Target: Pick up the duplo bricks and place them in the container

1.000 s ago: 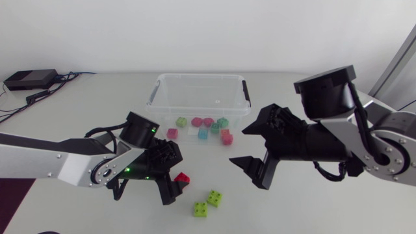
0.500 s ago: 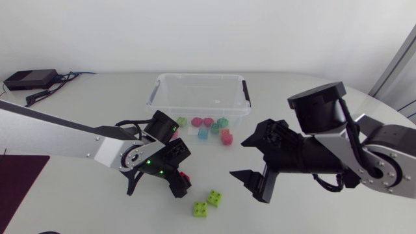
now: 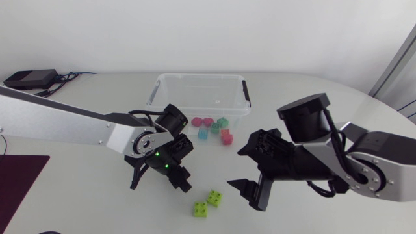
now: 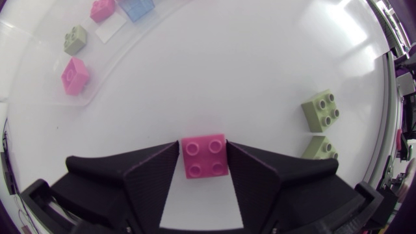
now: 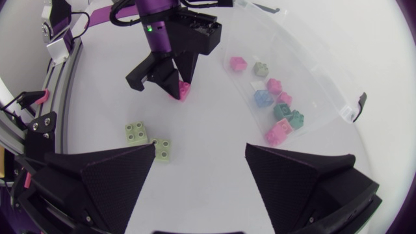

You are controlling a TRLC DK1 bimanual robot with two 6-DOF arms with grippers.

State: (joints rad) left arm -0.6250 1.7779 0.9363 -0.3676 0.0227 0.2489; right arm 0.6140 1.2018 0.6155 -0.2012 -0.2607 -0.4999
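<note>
The left arm reaches in over the white counter (image 3: 78, 104), and its end effector (image 3: 160, 179) (image 4: 202, 144) is closed narrow on a pink brick (image 4: 205, 156) (image 5: 182, 91). Both wedge fingers press the brick's opposite sides, studs up. Whether the brick is clear of the counter cannot be told. This end effector sits just near of the clear container (image 3: 195, 76).

Two green bricks (image 3: 214, 197) (image 3: 200, 208) lie close together on the counter. They are to the right of the held brick and nearer, with no arm touching them. The left wrist view shows them (image 4: 321, 112) (image 4: 322, 148) off to one side of the left end effector. The right wrist view has them (image 5: 137, 132) (image 5: 162, 149) just ahead of one of the right arm's fingers.

The right arm comes in from the right. Its end effector (image 3: 250, 170) (image 5: 200, 153) is spread wide and holds nothing, right of the green pair and near of the container.

The container stands at the far middle of the counter, with a black handle at each end. Several small pink, green and blue bricks lie inside it.
</note>
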